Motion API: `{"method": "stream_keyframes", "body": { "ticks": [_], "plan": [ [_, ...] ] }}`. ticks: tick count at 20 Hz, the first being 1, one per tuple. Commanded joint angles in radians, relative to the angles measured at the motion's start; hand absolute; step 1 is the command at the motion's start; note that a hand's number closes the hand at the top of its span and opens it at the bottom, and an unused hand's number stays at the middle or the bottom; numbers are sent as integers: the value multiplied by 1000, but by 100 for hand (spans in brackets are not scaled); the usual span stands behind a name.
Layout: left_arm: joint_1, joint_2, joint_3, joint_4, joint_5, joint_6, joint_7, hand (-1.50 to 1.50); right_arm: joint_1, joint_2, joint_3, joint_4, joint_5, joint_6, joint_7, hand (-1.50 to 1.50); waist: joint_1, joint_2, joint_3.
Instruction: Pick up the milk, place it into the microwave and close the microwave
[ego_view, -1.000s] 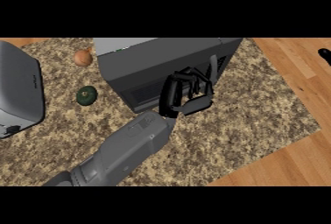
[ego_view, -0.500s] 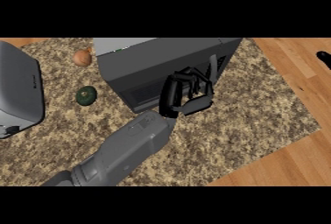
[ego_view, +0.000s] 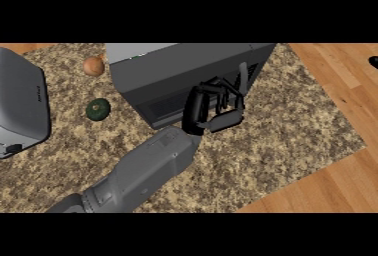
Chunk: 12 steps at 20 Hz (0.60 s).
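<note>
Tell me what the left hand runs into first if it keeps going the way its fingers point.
The left hand points up and right at the microwave; it would likely meet its dark front first, if not already touching. Depth is unclear.

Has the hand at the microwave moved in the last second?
No. The left hand sits at the same spot against the microwave door, and the green vegetable beside it gives the same spacing.

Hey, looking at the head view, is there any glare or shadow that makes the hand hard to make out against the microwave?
In the head view no glare shows; the lighting is flat and even. The black left hand lies over the dark grey microwave, so contrast is low and its fingers blend into the door. The speckled counter carries no clear cast shadows. The green and brownish items stand out clearly.
</note>
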Motion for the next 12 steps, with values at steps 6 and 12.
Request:
{"method": "stream_keyframes", "body": {
  "ticks": [6,12],
  "plan": [
    [-80,0,-43,160,-5,29,93,150,-15,-18,13,2,-77,45,10,-150,9,7,2],
    [-61,0,-53,183,37,70,129,150,-5,-42,8,-6,-114,64,16,-150,30,-1,-1]
  ]
}}
